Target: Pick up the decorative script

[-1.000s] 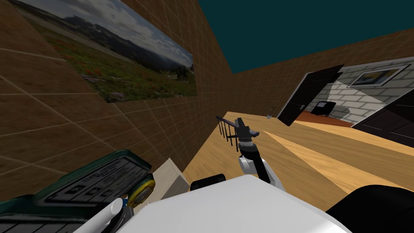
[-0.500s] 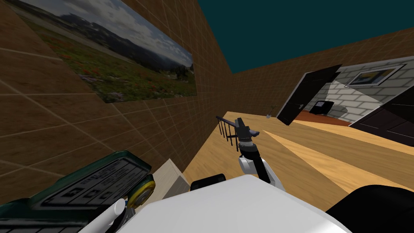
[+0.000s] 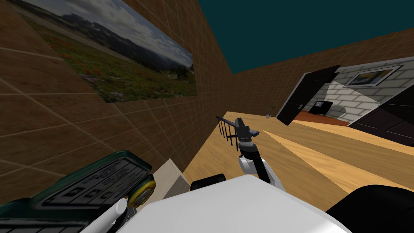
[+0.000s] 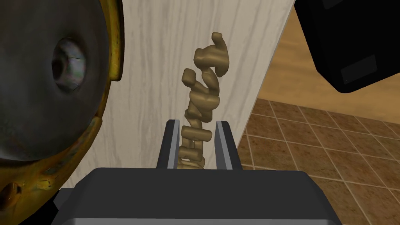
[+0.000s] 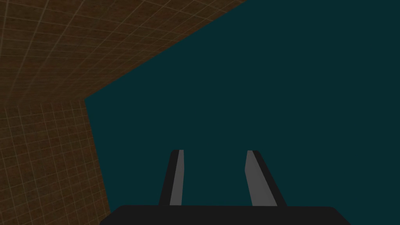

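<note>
Decorative script [image 4: 203,93]: a tan piece of joined cursive letters, seen against a pale, wood-grained cabinet top [image 4: 156,58]. It runs lengthwise away from the left gripper [image 4: 197,124]. Whether it rests on the top or is clear of it cannot be determined.

Left gripper: both fingers [image 4: 174,144] are drawn in close and press the two sides of the script's near end. The jaws are clamped on the script, and its far letters extend well beyond the fingertips.

Left arm pose: in the head view the white left forearm [image 3: 108,213] lies low at the robot's left, reaching in beside a dark green appliance [image 3: 89,182]. The arm points toward the pale cabinet top [image 3: 172,178], which stands against the brown tiled wall [image 3: 60,133].

Adjacent items: a dark round disc with a brass-coloured rim [image 4: 58,86] sits just beside the left gripper. In the head view it shows as a yellow wheel [image 3: 142,192] on the green appliance. A black box [image 4: 351,39] lies past the cabinet's edge, over a tan wooden floor [image 4: 289,90].

Right arm [image 3: 252,159]: raised in front of the torso with the hand turned upward, near a dark railing [image 3: 224,129]. Right gripper [image 5: 214,152]: fingers parted with nothing between them.
</note>
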Tool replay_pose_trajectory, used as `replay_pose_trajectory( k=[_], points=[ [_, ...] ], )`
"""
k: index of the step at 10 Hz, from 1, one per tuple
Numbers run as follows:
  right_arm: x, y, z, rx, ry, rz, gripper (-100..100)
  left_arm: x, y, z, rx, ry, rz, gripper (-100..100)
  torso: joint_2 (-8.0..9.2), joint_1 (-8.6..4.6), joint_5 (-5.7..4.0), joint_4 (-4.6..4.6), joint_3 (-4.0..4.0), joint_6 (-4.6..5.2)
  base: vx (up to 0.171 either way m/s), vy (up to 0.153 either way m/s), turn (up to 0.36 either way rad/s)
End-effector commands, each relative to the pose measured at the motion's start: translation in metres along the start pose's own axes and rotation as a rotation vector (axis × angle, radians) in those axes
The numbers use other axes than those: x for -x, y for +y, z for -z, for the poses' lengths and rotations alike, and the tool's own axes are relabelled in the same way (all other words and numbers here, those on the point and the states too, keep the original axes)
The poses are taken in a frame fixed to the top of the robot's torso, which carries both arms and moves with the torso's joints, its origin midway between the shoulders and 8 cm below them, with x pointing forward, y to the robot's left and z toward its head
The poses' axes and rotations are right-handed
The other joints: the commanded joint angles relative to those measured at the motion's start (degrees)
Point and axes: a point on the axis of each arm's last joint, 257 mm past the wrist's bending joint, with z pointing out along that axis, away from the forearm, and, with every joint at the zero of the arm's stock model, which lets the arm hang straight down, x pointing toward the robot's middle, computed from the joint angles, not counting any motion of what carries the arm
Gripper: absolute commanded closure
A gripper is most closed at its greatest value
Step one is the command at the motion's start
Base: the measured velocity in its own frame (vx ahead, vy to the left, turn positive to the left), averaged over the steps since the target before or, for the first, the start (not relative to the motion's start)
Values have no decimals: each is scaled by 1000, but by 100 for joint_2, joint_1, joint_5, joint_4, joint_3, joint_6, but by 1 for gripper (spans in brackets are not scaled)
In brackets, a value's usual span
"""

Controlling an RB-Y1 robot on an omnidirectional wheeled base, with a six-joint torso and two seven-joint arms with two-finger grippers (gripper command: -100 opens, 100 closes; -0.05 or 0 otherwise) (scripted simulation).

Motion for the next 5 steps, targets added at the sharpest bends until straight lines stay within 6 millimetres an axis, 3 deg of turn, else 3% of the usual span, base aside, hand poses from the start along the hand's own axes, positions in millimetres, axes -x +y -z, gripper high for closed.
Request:
replay_pose_trajectory(
  k=[1,2,3,4,5],
  points=[
    [0,0,0,0,0,0,0,0,0,0,0,0,0,100,0,0,0,0,0,0,0,0,0],
    [0,0,0,0,0,0,0,0,0,0,0,0,0,100,0,1,0,0,0,0,0,0,0],
    [0,0,0,0,0,0,0,0,0,0,0,0,0,0,0,1,0,0,0,0,0,0,0],
    [0,0,0,0,0,0,0,6,-5,8,8,-6,4,100,0,1,0,0,0,0,3,-16,0],
    [0,0,0,0,0,0,0,8,-7,12,11,-8,6,100,-1,-4,-4,0,0,0,8,-33,-9]
  ],
)
